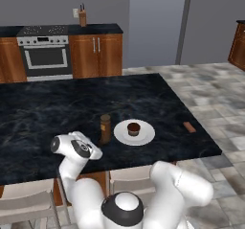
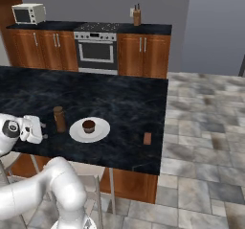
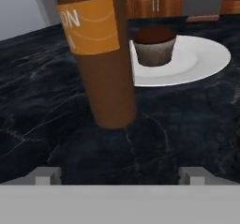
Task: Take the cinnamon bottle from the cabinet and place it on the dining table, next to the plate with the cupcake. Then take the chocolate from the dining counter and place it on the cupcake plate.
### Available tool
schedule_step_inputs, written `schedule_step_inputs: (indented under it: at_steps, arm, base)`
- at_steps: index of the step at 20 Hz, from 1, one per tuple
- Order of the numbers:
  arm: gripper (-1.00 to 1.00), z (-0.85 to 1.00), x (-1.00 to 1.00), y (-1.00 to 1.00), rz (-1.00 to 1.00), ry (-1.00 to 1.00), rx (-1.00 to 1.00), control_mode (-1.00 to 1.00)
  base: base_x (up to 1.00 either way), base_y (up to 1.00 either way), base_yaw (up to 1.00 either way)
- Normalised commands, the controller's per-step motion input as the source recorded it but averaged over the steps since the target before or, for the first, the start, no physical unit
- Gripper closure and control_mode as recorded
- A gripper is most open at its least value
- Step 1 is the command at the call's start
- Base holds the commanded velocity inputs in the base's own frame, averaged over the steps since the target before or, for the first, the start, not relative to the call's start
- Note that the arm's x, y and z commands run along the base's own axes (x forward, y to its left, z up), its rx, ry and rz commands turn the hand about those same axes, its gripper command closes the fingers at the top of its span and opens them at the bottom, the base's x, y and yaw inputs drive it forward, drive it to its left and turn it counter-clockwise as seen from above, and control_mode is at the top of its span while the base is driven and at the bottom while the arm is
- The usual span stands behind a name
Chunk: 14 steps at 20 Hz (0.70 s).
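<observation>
While jaws gape wide, empty, cinnamon bottle [image 3: 101, 54] stands free.

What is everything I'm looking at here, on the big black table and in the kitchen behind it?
cinnamon bottle: one, dark brown with an orange label, upright on the table beside the plate
plate: one, white, on the table
cupcake: one, dark brown, on the plate
chocolate: one, reddish-brown, flat near the table's edge, apart from the plate
dining table: one, black marble
oven: one, silver, in the back counter
microwave: one, white, on the back counter
knife block: one, brown, back counter
chairs: two, pale, at the table's near side
gripper: one, white, open, just short of the bottle
</observation>
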Motion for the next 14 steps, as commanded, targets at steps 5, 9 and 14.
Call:
schedule_step_inputs:
  at_steps: [5, 9, 14]
  arm:
    - [-1.00, 0.31, -0.54, 0.01, 0.00, 0.11, 0.26, -1.00]
    - [-1.00, 0.38, -0.60, -0.12, 0.07, 0.19, 0.21, -1.00]
    - [-1.00, 0.40, -0.67, -0.20, 0.13, 0.20, 0.18, -1.00]
  base:
    - [0.00, 0.00, 0.00]
    - [0.00, 0.00, 0.00]
    - [0.00, 0.00, 0.00]
